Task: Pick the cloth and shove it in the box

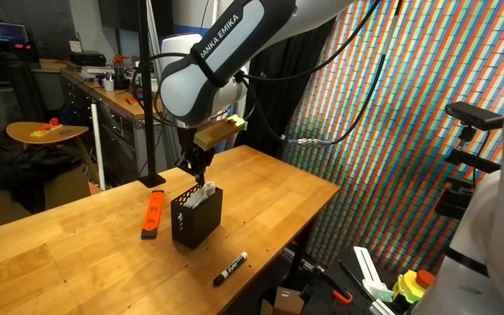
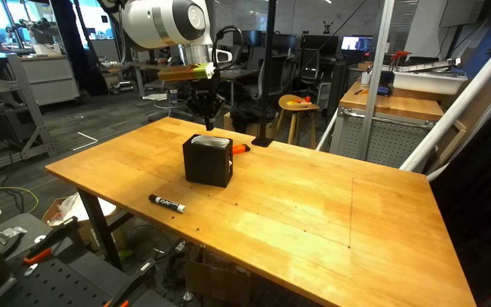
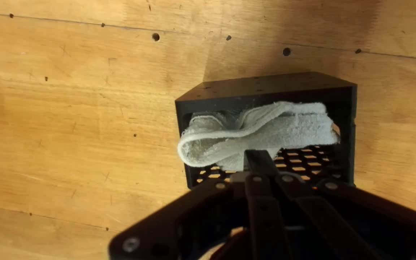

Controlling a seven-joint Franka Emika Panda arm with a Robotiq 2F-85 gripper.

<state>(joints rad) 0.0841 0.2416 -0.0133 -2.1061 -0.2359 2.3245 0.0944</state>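
- Closest to us, in the wrist view, are the black jointed fingers point(image 3: 258, 159), drawn together at the tips; we make out nothing between them.
- Beyond them, the thick greyish-white towelling cloth point(image 3: 291, 131) lies folded inside the black, rectangular, open-topped box point(image 1: 201, 225). A rounded loop bulges over one short rim; whether it rests there we cannot tell.
- We judge the tips are kept narrow to serve as a blunt pusher: the cloth's upper edge point(image 1: 200, 195) stands proud of the rim in an exterior view, so pressing it deeper looks like the remaining work.
- The box stands upright, mouth up, on the honey-coloured wooden bench point(image 2: 296, 192), presumably for feeding from above; the lengthwise fold suits its slim opening.
- In an exterior view we see a gap between fingertips point(image 2: 209, 125) and cloth; the wrist view overlaps the two and hides it.
- Only the wrist view lays the folds open, while both exterior views add the black-and-white cylindrical marker point(image 1: 230, 269) and a flat orange bar point(image 1: 152, 212), partly hidden behind the box in an exterior view point(image 2: 240, 149).
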